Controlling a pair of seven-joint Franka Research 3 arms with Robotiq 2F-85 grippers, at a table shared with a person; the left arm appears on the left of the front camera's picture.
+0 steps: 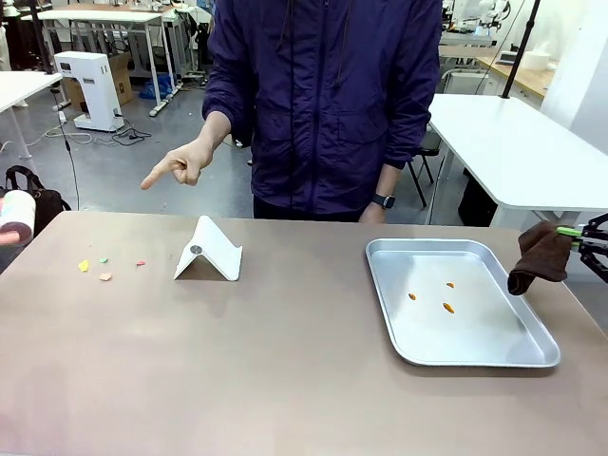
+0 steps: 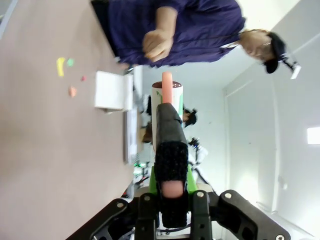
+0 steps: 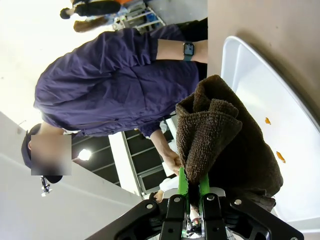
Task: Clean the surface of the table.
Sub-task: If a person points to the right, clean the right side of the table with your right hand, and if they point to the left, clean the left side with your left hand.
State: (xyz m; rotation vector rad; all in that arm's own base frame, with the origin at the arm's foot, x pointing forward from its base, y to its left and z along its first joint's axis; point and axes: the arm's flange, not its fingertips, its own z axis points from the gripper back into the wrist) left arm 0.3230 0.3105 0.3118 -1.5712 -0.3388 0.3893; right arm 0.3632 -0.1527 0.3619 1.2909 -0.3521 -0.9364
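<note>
Front: taupe bench (image 1: 285,380) fills lower frame; silver tray (image 1: 427,244) at 4 o'clock holds 3 orange bits (image 1: 448,308); loose crumbs (image 1: 104,266) at 9; right hand (image 1: 574,236) at 3, clamped on brown cloth (image 1: 540,256).
L wrist: left hand (image 2: 171,187) closed tight on roller handle (image 2: 170,130).
R wrist: cloth pinched btwn pads; tray w/ bits at 3.

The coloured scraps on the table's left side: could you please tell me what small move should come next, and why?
Probably the left gripper, shut on the lint roller, should lower it toward the scraps on the table: the person's hand points that way, and the roller is the tool nearest them.
</note>
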